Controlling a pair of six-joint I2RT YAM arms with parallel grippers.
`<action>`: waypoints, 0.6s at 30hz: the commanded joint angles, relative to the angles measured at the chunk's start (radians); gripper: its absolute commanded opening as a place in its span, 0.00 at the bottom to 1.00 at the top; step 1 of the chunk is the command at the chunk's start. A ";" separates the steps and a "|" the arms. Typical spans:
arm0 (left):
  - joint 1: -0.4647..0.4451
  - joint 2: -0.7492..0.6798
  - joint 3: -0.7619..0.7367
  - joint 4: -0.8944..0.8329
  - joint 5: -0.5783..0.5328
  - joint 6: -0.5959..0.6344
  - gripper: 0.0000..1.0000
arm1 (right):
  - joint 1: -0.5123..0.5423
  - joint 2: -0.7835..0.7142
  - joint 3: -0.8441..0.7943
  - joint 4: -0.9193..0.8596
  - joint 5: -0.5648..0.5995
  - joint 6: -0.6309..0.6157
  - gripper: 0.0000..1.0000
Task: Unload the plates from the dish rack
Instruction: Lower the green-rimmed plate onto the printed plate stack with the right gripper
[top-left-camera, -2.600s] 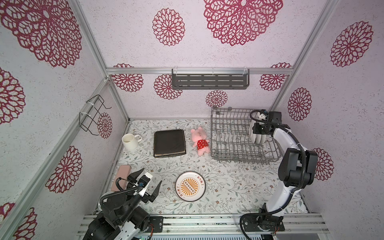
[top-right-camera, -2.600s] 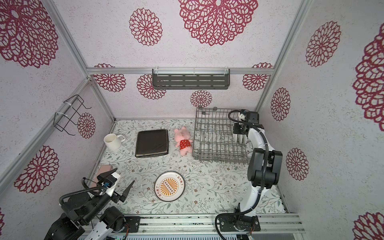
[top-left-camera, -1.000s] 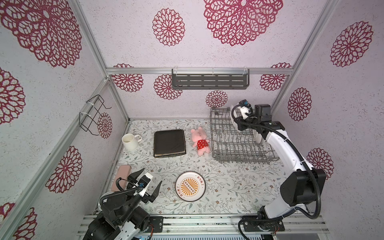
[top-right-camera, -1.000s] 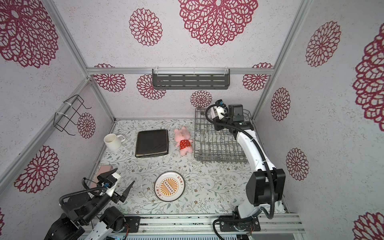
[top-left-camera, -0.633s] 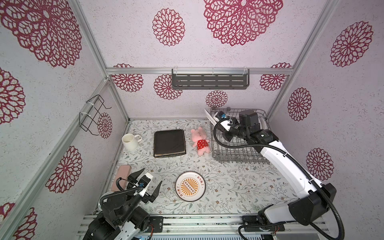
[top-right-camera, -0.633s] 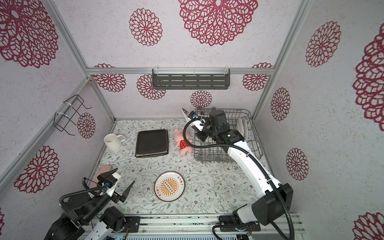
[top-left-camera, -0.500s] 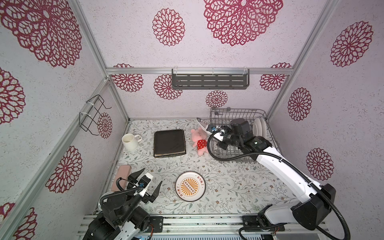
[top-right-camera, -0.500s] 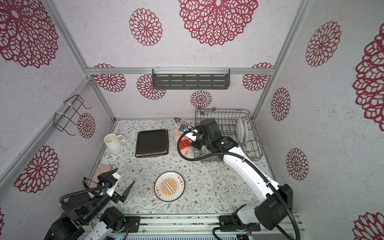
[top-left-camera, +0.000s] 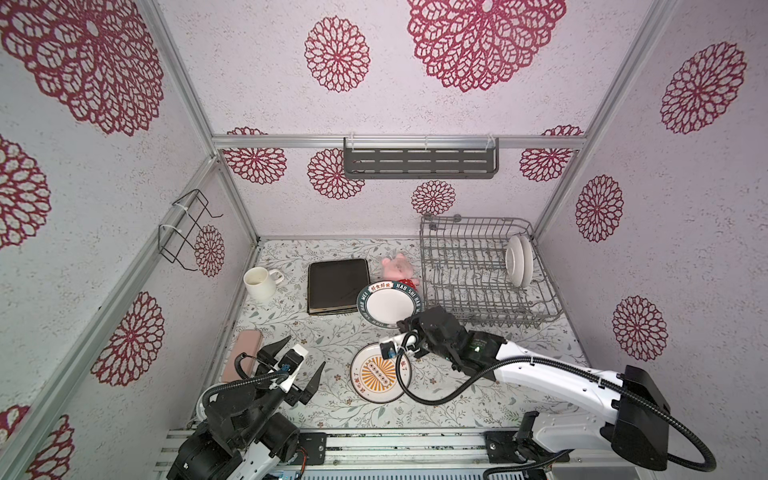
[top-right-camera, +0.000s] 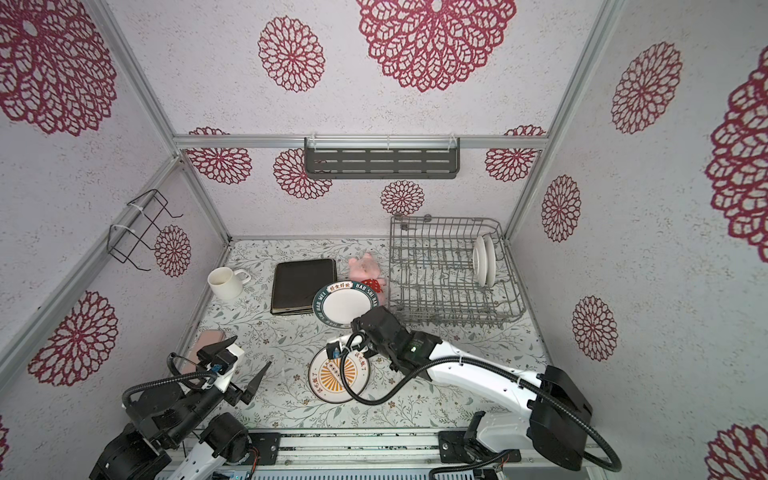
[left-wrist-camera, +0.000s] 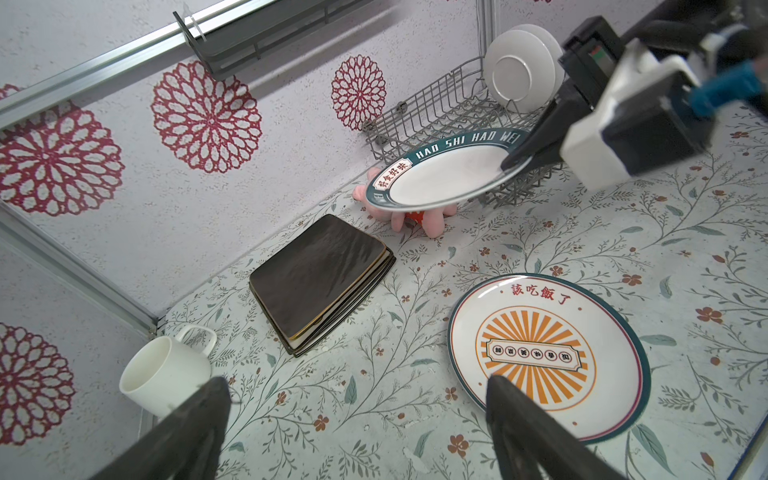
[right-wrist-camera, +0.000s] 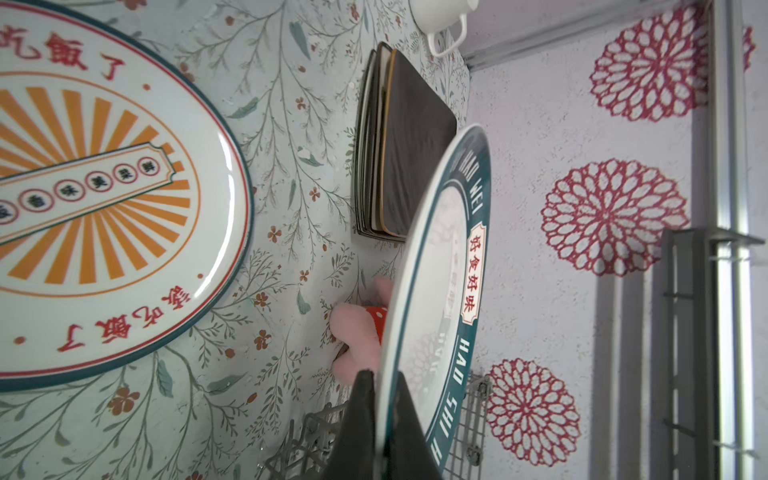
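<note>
The right gripper (top-left-camera: 409, 323) has come away from the dish rack (top-left-camera: 473, 226) and is pinching the green-rimmed plate (top-left-camera: 390, 305) by its rim, above the table (top-left-camera: 332, 332). The left gripper (top-left-camera: 305, 352) is waiting, open and empty. Next, I think, it is needing a gentle, flat set-down by the sunburst plate (top-left-camera: 376, 374).

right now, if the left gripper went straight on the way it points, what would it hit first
Probably the back wall: the open left gripper points nearly level, out over the square plates. Depth is unclear; a steeper line could reach them.
</note>
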 joint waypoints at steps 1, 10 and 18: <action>-0.015 0.002 -0.004 0.017 -0.031 0.010 0.97 | 0.085 -0.046 -0.061 0.207 0.159 -0.097 0.00; -0.015 -0.018 -0.009 0.026 -0.031 0.010 0.97 | 0.203 -0.055 -0.203 0.373 0.315 -0.134 0.00; -0.015 -0.016 -0.009 0.025 -0.031 0.010 0.97 | 0.259 -0.043 -0.272 0.503 0.381 -0.111 0.00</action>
